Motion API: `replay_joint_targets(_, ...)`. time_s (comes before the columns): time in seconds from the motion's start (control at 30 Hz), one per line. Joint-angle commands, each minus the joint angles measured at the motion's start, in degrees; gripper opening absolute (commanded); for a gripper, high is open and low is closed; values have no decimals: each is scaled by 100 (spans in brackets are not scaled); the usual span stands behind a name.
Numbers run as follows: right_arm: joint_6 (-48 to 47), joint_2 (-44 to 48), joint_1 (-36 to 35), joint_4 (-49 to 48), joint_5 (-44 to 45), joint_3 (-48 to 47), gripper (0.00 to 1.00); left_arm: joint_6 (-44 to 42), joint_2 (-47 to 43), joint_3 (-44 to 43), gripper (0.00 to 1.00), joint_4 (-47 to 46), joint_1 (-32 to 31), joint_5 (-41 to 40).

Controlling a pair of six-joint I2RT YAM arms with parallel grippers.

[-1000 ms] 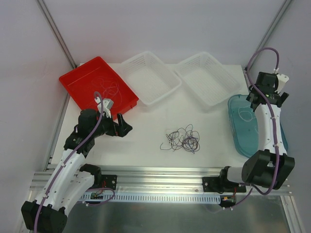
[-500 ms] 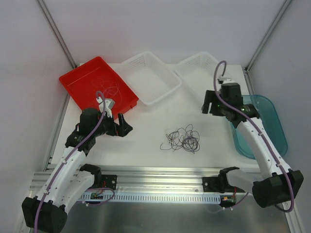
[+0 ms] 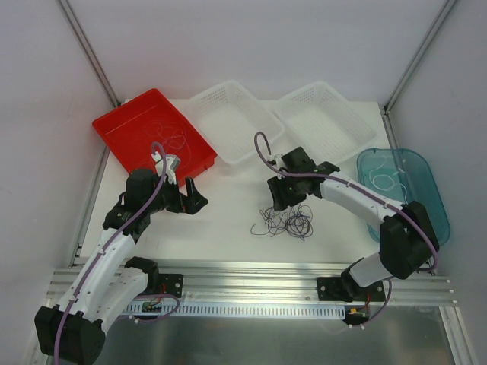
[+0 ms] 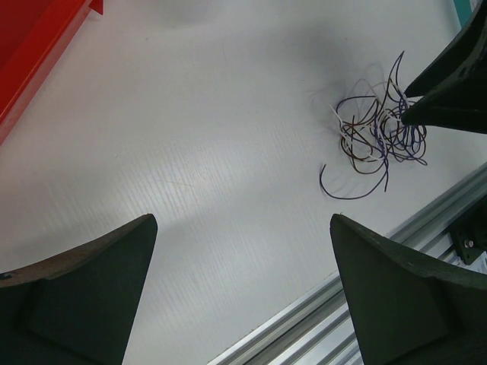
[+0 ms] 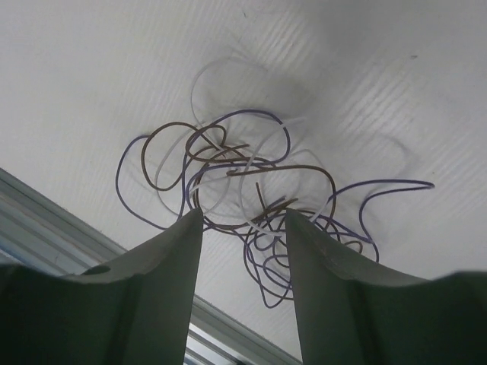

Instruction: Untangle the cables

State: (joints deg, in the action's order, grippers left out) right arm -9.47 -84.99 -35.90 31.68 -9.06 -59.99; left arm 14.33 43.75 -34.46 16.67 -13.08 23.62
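Right arm swung from teal tray point(image 3: 428, 199) to cable tangle point(image 3: 291, 220) on table point(image 3: 228, 232), front of centre. Right gripper point(image 5: 242, 219) half-open, straddling brown and white loops, nothing pinched. Left gripper point(image 4: 242, 222) wide, empty. Advice: nip single strand, lift slowly.

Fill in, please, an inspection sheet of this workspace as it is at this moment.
surface: white table, faintly ribbed.
job's things: cables in one tangle, centre-front; single wires in red tray and teal tray.
clutter: nothing seen.
grippers: left gripper open above bare table; right gripper open, fingers either side of tangle strands, no grip seen.
cables: lilac hoses run along both arms, apart from the tangle.
surroundings: two white baskets at the back; aluminium rail at near edge; pale walls.
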Motion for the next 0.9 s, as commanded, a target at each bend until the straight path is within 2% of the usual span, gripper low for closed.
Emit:
replay_joint_targets(0.0, -283, -236, -75, -250, -272, -75, 49, -88, 2, -17, 99, -41, -19, 152)
replay_joint_targets(0.23, -257, -641, -198, -426, -245, 110, 33, -79, 2, -17, 99, -32, -19, 161)
replay_joint_targets(0.33, -248, -572, -312, -303, -175, 31, 17, -79, 20, -35, 99, -32, -19, 161)
replay_joint_targets(0.37, -248, -536, -338, -251, -175, -39, 8, -79, 20, -26, 99, -32, -10, 161)
replay_joint_targets(0.43, -195, -370, -435, -31, -61, -319, 1, -70, 29, -44, 99, -23, -10, 265)
replay_joint_targets(0.63, 24, 69, -751, 681, -25, -1426, 1, 219, 143, -140, 99, -67, -37, 416)
replay_joint_targets(0.87, 762, 333, -1156, 761, -87, -2447, 1, 1281, 73, -35, 99, -725, -633, 329)
